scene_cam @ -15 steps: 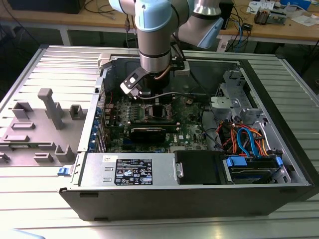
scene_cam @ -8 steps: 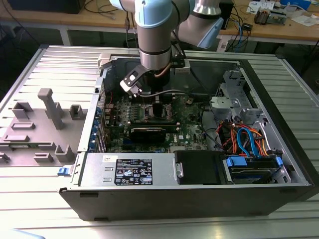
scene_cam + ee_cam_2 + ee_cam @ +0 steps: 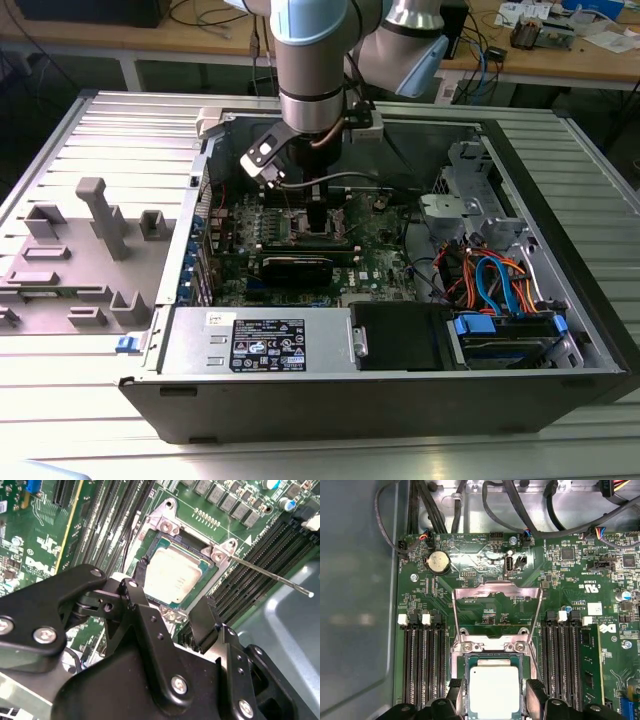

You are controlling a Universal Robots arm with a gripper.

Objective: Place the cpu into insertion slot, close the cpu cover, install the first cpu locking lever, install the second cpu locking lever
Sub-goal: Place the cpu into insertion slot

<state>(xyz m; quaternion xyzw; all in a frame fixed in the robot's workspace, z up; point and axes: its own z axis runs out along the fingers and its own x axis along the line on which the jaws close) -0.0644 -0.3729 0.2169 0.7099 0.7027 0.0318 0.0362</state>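
Gripper (image 3: 318, 215) is down inside the open computer case (image 3: 400, 405) in the exterior view, hanging over the green circuit board (image 3: 385, 265) toward its far edge. Over to the second wrist view: fingers (image 3: 147, 615) spread wide, one on each side of the cpu (image 3: 172, 577), gripping nothing. The cpu lies flat in the insertion slot (image 3: 175, 542), and a thin locking lever (image 3: 270, 575) sticks out free across the memory slots (image 3: 270, 545). First wrist view: the cpu cover (image 3: 520, 594) stands tipped up, open, beyond the seated cpu, with memory slots flanking both sides
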